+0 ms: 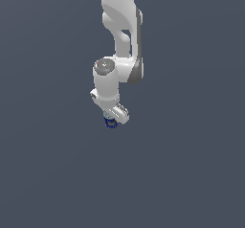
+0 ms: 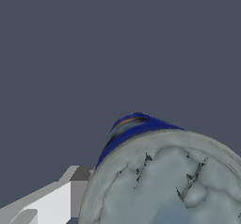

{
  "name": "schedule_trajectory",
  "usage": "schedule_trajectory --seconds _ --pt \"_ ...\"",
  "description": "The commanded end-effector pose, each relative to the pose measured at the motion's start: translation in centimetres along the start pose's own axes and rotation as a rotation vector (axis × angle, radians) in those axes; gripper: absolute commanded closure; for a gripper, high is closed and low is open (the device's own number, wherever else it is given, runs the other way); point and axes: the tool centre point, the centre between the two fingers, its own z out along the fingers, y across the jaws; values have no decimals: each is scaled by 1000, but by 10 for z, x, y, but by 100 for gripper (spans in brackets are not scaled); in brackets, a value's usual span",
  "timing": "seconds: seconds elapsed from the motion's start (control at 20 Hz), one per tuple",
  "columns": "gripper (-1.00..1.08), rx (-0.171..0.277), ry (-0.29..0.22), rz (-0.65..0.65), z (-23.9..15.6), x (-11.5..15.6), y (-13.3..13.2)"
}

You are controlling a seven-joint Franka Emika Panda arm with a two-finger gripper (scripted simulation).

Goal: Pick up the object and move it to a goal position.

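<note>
Exterior view, arm: the white Panda arm (image 1: 119,40) reaches down from the top edge of the frame against a plain dark grey-blue background.
Exterior view, gripper: the gripper (image 1: 114,117) points downward at the arm's end, tilted toward the exterior view's right.
Exterior view, can: a small dark-blue can (image 1: 111,122) shows just under the gripper body, touching it and partly hidden by it.
Exterior view, grasp: the gripper appears clenched on the can, though the fingers themselves are too small to make out.
Wrist view, can: the can (image 2: 164,180) fills the lower part of the frame, its pale bluish-white top facing the camera, a dark-blue side wall with orange marks beyond the rim.
Wrist view, finger: one white and grey finger (image 2: 70,195) lies against the can's side.
</note>
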Motion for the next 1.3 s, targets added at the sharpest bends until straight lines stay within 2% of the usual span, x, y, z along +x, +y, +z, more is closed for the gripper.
schedule_trajectory --seconds 0.0,1.25 --pt "108 3 4 0 -12 5 -7" --pt "108 2 4 0 -170 67 -108"
